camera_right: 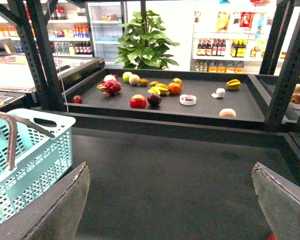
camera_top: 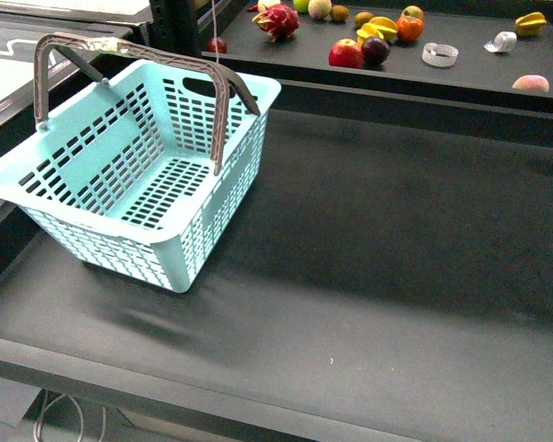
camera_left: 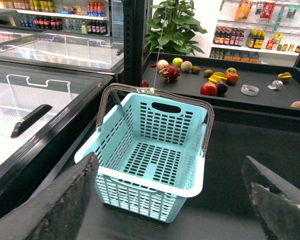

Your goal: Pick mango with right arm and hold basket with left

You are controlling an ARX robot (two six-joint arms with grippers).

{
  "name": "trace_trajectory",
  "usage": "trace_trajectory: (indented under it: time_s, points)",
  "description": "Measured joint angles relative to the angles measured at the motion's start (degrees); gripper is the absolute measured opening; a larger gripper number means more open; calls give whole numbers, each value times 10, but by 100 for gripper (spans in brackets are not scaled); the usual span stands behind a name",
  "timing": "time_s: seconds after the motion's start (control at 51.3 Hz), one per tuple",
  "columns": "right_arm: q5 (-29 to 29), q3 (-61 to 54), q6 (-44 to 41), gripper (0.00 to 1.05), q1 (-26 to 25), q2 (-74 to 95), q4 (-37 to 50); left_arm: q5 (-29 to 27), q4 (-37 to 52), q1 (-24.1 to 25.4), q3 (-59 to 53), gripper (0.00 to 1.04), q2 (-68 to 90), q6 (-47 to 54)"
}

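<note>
The basket (camera_top: 111, 244) — light turquoise, slotted, grey-brown handles (camera_top: 223, 110) raised — sits upright at 9 o'clock on the dark surface (camera_top: 396, 258), its long axis seemingly running 7 to 1 o'clock. The left fingers (camera_left: 55, 210) are spread, well back from it and high above the table; the right fingers (camera_right: 55, 215), also spread, hang to its right.

Bright, even shop light; sharp frames
</note>
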Motion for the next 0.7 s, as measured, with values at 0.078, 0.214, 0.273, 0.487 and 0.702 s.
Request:
trace_trajectory:
  time_s: [0.078, 0.214, 0.273, 0.487, 0.702]
  points:
    - [0, 0, 0, 96, 0, 0, 0, 0, 0, 0, 0, 96, 0, 1]
    - [0, 0, 0, 96, 0, 0, 0, 0, 0, 0, 0, 97, 0, 1]
    - [0, 0, 0, 96, 0, 0, 0, 0, 0, 0, 0, 97, 0, 1]
    - [0, 0, 0, 96, 0, 0, 0, 0, 0, 0, 0, 97, 0, 1]
    - [0, 0, 0, 96, 0, 0, 0, 0, 0, 0, 0, 97, 0, 1]
